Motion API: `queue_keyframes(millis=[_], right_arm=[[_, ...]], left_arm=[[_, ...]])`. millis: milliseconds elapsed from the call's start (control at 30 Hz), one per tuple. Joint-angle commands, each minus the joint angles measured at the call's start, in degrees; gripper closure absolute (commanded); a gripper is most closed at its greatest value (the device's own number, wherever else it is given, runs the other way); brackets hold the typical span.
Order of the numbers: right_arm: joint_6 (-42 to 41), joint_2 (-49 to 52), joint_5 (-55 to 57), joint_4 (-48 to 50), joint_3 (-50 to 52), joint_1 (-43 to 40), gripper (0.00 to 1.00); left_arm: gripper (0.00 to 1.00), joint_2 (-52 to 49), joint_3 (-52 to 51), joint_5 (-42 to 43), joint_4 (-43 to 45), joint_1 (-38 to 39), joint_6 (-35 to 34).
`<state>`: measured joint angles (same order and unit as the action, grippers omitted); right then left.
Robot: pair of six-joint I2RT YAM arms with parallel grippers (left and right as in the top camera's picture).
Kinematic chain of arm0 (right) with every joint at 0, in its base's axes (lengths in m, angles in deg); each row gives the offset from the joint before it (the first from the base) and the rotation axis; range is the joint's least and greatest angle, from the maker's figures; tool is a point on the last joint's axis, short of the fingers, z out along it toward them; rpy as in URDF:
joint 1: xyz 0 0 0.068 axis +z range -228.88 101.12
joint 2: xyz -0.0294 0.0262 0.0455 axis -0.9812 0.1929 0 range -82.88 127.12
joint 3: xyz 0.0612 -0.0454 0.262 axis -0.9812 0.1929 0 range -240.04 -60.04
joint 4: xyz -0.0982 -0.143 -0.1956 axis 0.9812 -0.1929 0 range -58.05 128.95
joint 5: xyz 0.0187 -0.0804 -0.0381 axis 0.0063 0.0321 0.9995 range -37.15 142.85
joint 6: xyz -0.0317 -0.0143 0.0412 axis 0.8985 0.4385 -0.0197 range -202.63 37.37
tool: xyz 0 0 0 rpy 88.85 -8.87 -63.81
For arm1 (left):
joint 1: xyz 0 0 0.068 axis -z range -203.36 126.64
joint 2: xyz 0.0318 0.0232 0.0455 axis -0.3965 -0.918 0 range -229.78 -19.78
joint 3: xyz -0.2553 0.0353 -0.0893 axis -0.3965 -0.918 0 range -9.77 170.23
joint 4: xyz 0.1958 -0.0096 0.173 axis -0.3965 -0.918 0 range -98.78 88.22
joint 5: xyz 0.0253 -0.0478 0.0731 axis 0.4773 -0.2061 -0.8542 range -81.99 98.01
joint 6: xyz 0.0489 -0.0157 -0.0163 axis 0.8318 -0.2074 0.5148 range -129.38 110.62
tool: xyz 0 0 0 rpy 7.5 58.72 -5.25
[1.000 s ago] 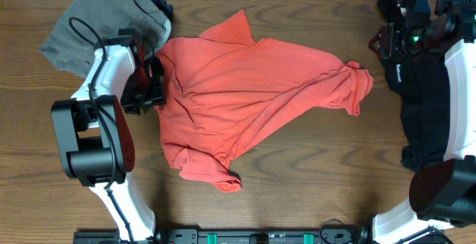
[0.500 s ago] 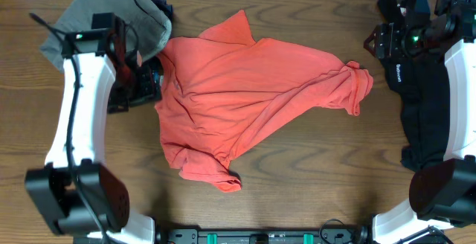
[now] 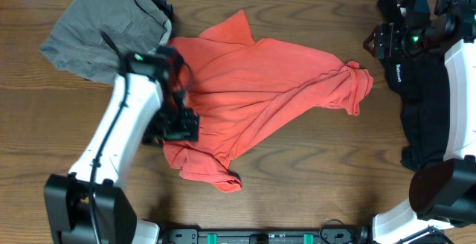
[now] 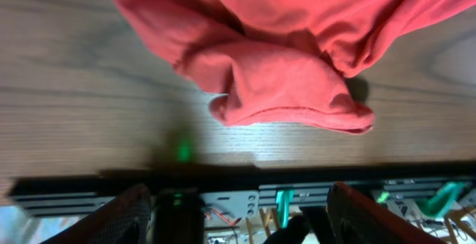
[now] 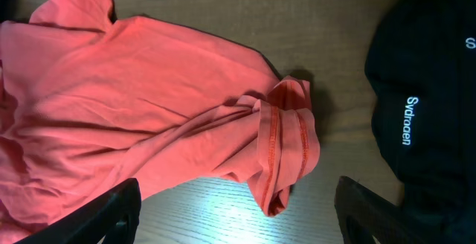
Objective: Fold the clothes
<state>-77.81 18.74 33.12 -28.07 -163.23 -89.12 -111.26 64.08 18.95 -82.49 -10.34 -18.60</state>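
Dark wood-grain table [image 3: 297, 169]

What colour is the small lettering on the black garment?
White, on the black shirt; the right wrist view shows the lettering best.

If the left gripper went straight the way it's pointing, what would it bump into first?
Most likely the red shirt: its bunched-up corner lies right ahead of the left gripper, whose jaws are open. The wooden table sits just under it. How far off is hard to tell.
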Motion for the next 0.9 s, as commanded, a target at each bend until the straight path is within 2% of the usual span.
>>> queue_keyframes(millis=[0, 100, 233, 367, 467, 700, 867], right_arm=[[0.00, -0.83, -0.63, 0.07, 0.44, 0.57, 0.18], [-0.02, -0.83, -0.66, 0.46, 0.72, 0.57, 0.18], [-0.04, -0.79, -0.68, 0.74, 0.85, 0.57, 0.18], [-0.04, -0.76, -0.68, 0.72, 0.90, 0.70, 0.19], [-0.04, -0.76, -0.66, 0.59, 0.90, 1.07, 0.19], [-0.02, -0.76, -0.66, 0.55, 0.90, 1.31, 0.19], [-0.04, -0.76, -0.68, 0.52, 0.90, 1.33, 0.20]], left_arm=[[0.23, 4.79, -7.23, 0.68, 2.54, 1.01, -6.36], [0.23, 9.16, -13.77, 0.96, 9.03, 1.01, -7.41], [0.23, 12.46, -20.74, 6.93, 19.69, 1.11, -7.41], [0.24, 11.89, -27.21, 7.87, 26.29, 1.20, -7.41], [0.30, 10.80, -31.01, 7.76, 30.60, 1.14, -7.43], [0.39, 9.90, -32.00, 7.02, 33.33, 1.16, -7.45], [0.54, 9.90, -32.00, 7.04, 33.31, 1.16, -7.45]])
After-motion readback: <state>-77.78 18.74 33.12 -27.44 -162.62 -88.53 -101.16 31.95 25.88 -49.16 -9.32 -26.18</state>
